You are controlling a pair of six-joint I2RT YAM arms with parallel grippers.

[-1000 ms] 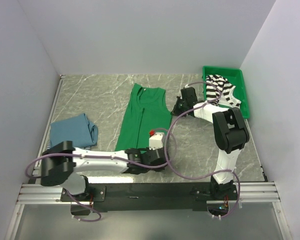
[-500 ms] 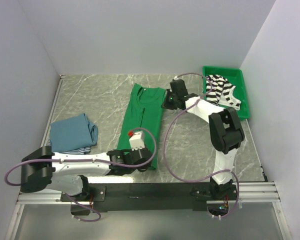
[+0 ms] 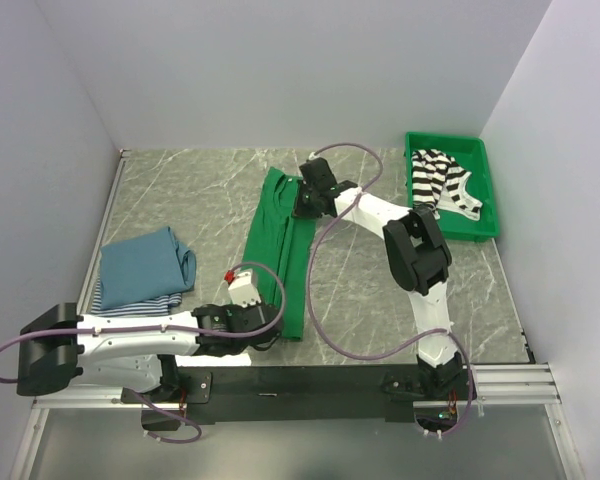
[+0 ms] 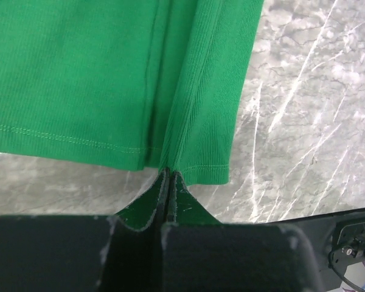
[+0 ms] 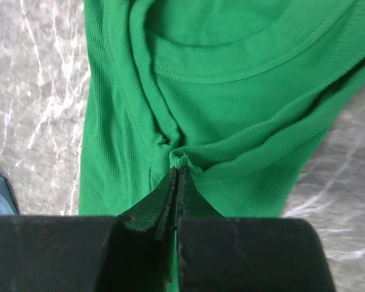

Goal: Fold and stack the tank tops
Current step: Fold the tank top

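Note:
The green tank top (image 3: 278, 245) lies lengthwise in the middle of the table, its right side folded over to the left. My left gripper (image 3: 270, 325) is shut on its bottom hem (image 4: 170, 165) at the near end. My right gripper (image 3: 302, 205) is shut on the side edge at the underarm. A black-and-white striped tank top (image 3: 440, 182) lies in the green bin (image 3: 485, 190) at the back right. A blue tank top (image 3: 145, 262) sits folded at the left on a blue-white striped one (image 3: 130, 302).
White walls close in the table on three sides. The black rail (image 3: 310, 385) with both arm bases runs along the near edge. My right arm's cable (image 3: 325, 300) loops over the marble surface right of the green top.
Both grippers have carried the green top's right edge leftward, folding it over itself into a narrower strip. The left arm has swung to the left.

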